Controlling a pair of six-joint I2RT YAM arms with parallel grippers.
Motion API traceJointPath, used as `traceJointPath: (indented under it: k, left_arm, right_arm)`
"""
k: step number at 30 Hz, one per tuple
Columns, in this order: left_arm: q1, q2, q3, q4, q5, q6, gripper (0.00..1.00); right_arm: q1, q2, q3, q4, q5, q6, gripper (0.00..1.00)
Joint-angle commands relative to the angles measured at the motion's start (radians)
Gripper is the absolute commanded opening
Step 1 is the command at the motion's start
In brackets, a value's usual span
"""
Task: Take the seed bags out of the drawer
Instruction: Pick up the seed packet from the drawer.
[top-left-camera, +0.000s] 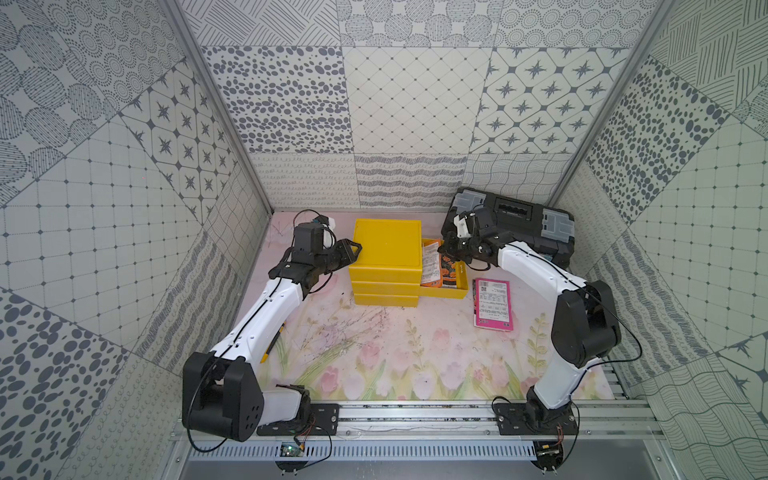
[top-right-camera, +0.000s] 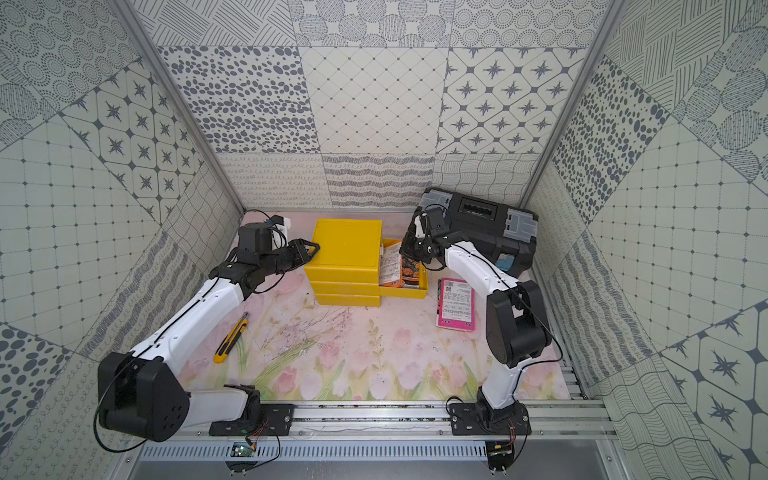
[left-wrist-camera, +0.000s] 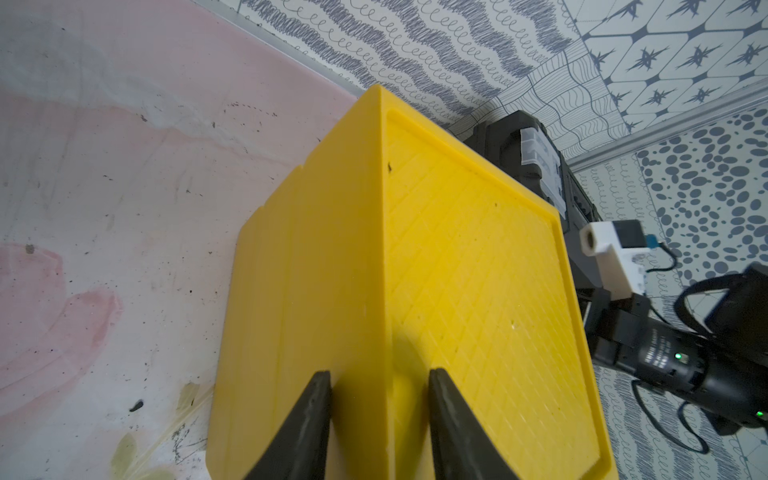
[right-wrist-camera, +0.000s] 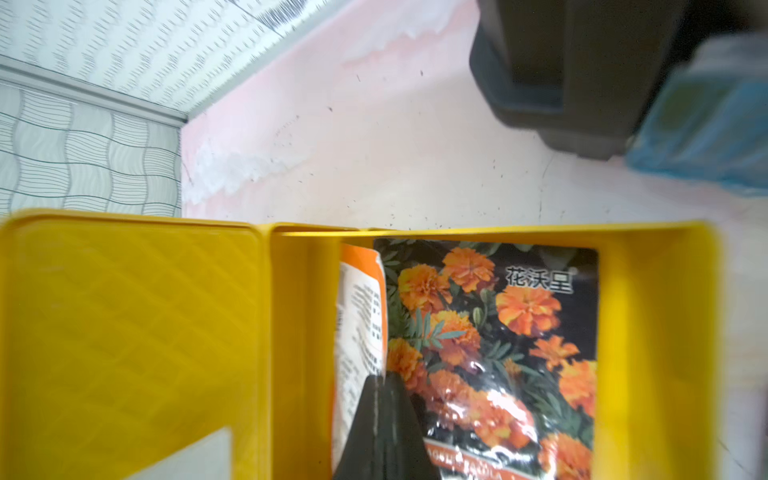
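The yellow drawer unit (top-left-camera: 386, 245) (top-right-camera: 347, 241) has its middle drawer (top-left-camera: 442, 293) (top-right-camera: 405, 294) pulled out to the right. In the drawer an orange seed bag with a white label (top-left-camera: 430, 266) (right-wrist-camera: 359, 299) stands tilted on edge. A marigold-photo seed bag (top-left-camera: 449, 270) (right-wrist-camera: 498, 324) lies flat beside it. My right gripper (top-left-camera: 444, 249) (right-wrist-camera: 380, 376) reaches into the drawer, shut on the orange bag's edge. A magenta seed bag (top-left-camera: 493, 303) (top-right-camera: 456, 304) lies on the mat right of the drawer. My left gripper (top-left-camera: 356, 248) (left-wrist-camera: 380, 374) is open, its fingers astride the unit's top left edge.
A black toolbox (top-left-camera: 519, 220) (top-right-camera: 482, 216) stands at the back right, close behind my right wrist, with a blue thing (top-right-camera: 505, 262) at its front. A yellow utility knife (top-right-camera: 230, 338) lies on the floral mat beside my left arm. Patterned walls close in three sides.
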Motion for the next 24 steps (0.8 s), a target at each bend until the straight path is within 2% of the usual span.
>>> traceJointPath:
  k: [1,6,11,21,24]
  left_arm:
    - [-0.004,0.028,-0.027,-0.386,-0.003,0.047,0.4]
    - [-0.003,0.034,-0.032,-0.376,0.003,0.04,0.4]
    - [-0.004,0.04,-0.032,-0.37,0.008,0.037,0.4]
    - [-0.003,0.056,-0.02,-0.365,0.018,0.035,0.4]
    - [-0.003,0.059,-0.018,-0.362,0.021,0.033,0.4]
  right_arm:
    - [-0.021,-0.081,0.001,-0.053,0.002,-0.043,0.0]
    - [-0.07,-0.158,-0.003,-0.114,0.005,-0.082,0.0]
    - [-0.155,-0.234,-0.036,-0.14,-0.046,-0.101,0.0]
    - [-0.437,-0.393,-0.141,-0.197,-0.216,-0.16,0.0]
    - [-0.521,-0.442,-0.195,-0.205,-0.232,-0.178,0.0]
